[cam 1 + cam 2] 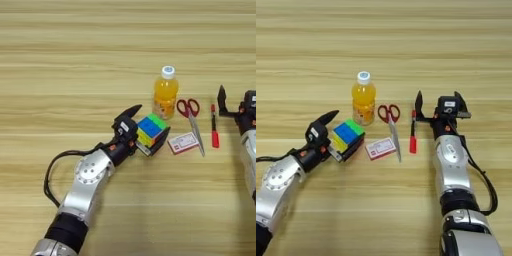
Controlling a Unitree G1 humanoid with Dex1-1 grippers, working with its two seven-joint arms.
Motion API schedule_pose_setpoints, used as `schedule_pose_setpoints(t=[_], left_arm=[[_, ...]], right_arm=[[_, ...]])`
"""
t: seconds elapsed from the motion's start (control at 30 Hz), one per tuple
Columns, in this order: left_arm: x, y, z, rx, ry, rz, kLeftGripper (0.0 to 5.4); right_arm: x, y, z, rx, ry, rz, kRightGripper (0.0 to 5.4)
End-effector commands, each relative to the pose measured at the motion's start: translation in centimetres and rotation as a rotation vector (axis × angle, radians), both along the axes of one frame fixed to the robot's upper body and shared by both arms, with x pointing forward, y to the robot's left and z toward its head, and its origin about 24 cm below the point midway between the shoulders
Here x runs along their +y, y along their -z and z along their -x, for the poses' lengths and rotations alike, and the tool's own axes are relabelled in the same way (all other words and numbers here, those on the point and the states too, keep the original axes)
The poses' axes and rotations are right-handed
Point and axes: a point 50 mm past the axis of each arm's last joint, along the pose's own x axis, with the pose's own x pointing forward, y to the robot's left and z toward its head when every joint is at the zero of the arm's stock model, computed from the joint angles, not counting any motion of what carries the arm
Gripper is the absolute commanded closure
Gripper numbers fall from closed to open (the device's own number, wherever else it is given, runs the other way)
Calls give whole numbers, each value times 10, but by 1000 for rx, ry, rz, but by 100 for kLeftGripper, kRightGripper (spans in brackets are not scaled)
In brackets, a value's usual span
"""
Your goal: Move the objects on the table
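The left gripper [146, 131] had its two black fingers spread around the multicoloured plastic puzzle cube [150, 130], which sat on the light wood-grain table [125, 45] just left of the red-and-white card packet [183, 143]. The cube looked light, rigid and smooth-faced, so opposite flat faces seemed the safest hold; whether the fingers were already pressing it could not be told. Behind it stood the orange juice bottle with a white cap [165, 92]. The right gripper [440, 108] hovered with fingers apart just to the right of the red pen [413, 135], beside the red-handled scissors [390, 120].
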Motion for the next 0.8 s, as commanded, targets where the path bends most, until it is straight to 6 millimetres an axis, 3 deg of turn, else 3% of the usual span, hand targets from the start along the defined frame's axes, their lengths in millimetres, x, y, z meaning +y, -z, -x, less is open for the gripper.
schedule_pose_setpoints(t=[0.03, 0.8], left_arm=[[1, 3, -2, 16, -9, -15, 0], [6, 20, -8, 106, -35, -55, 0]], right_arm=[[1, -2, -3, -2, 4, -2, 1], [0, -3, -2, -4, 6, -3, 1]])
